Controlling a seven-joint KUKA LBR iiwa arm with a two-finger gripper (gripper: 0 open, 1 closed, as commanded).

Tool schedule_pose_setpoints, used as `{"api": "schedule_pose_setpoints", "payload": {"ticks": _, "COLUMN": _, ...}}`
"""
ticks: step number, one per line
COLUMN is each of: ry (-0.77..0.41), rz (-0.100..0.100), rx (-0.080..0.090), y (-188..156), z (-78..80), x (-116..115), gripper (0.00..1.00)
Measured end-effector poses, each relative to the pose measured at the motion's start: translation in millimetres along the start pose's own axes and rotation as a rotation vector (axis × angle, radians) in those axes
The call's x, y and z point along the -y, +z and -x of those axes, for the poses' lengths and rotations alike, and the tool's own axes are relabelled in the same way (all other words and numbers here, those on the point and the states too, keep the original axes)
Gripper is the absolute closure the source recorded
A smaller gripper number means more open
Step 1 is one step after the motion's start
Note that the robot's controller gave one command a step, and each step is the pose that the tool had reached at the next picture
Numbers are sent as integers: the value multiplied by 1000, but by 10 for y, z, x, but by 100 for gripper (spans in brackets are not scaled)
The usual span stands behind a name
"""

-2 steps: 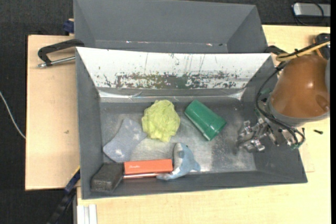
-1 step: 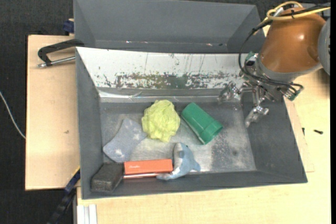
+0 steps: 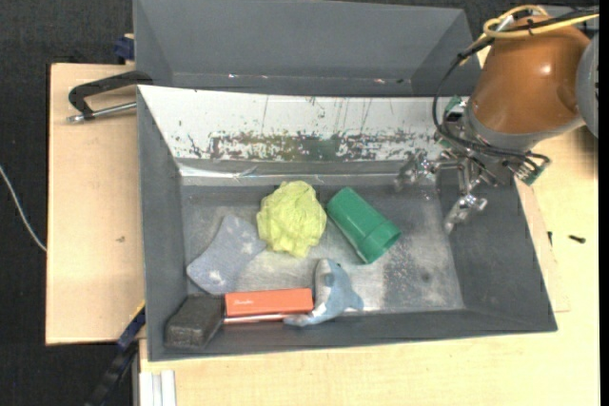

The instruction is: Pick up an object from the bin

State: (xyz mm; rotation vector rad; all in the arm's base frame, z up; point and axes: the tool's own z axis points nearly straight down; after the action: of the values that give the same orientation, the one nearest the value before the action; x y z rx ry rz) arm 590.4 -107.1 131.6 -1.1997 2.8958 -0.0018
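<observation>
My gripper [image 3: 440, 190] hangs over the bin's right side near the back wall, its two metal fingers spread open with nothing between them. Nearest to it is a green cylindrical cup [image 3: 363, 223], lying on its side on the bin floor, to the left of and below the fingers and apart from them. A crumpled yellow-green lump [image 3: 292, 218] sits just left of the cup.
A pale blue-grey cloth [image 3: 224, 257] lies at the left. Along the front wall are a dark grey block [image 3: 195, 321], a flat orange box [image 3: 268, 302] and a blue-grey curved piece [image 3: 333, 292]. Bare floor lies below the gripper at the right.
</observation>
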Motion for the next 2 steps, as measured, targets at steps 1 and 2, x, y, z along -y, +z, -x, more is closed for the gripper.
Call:
{"api": "schedule_pose_setpoints", "payload": {"ticks": 1, "ry": 4, "rz": 0, "rx": -3, "y": 268, "z": 232, "x": -419, "gripper": 0}}
{"api": "schedule_pose_setpoints", "payload": {"ticks": 2, "ry": -105, "rz": 4, "rx": 1, "y": 497, "z": 495, "x": -603, "gripper": 0}}
